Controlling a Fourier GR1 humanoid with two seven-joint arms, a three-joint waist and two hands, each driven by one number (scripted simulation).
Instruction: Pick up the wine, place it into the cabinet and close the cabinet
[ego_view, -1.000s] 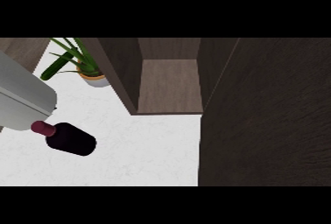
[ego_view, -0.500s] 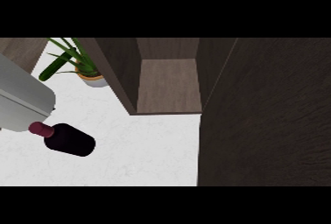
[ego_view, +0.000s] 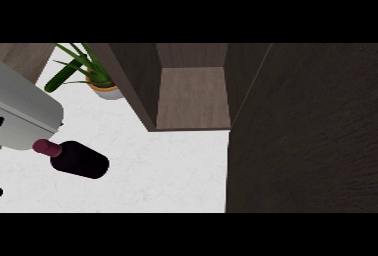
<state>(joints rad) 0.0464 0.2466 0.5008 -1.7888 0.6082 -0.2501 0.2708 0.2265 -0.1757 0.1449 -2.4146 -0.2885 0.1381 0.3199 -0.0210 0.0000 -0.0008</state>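
The wine (ego_view: 78, 159), a dark bottle with a maroon cap, stood on the white surface (ego_view: 162, 175) at the left of the head view, its cap just under a grey rounded object at the left edge. The hands were out of view but for the black fingertips of one at the left edge, so whether either was released or clenched could not be told. The cabinet (ego_view: 190, 95) stood open behind the bottle and well apart from it, showing a bare wooden shelf, with its dark door (ego_view: 303, 130) filling the right side (swung wide toward the viewer). A potted plant (ego_view: 92, 70) sat beside the cabinet's left wall.
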